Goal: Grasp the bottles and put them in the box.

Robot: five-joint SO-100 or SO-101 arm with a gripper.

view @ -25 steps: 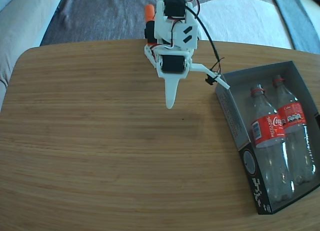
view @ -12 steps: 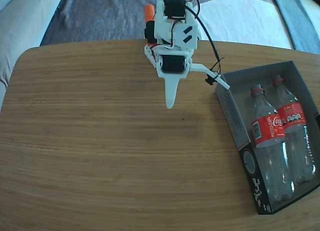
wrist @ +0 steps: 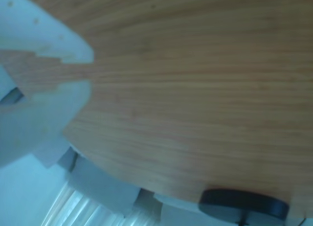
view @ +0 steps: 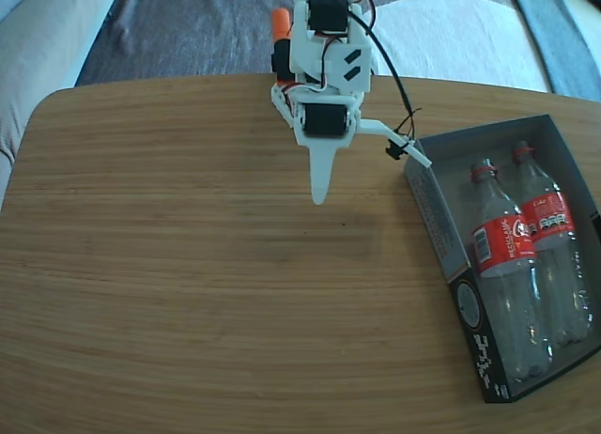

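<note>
Hanging over bare wood: the tool (view: 320,195), closed and empty, is seen near the surface's (view: 188,265) far edge.
Bottles (view: 507,265): both are laid side by side inside the box (view: 441,223).
Direction: the box lies right of the tool in the fixed view.
Long axis: necks are pointed away from the camera.
Judgement: no bottle is left to grasp outside the box.

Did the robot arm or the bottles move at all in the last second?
No, nothing visibly moved. The gripper hangs empty over the table in the same spot, and both bottles lie side by side in the box just as before.
</note>
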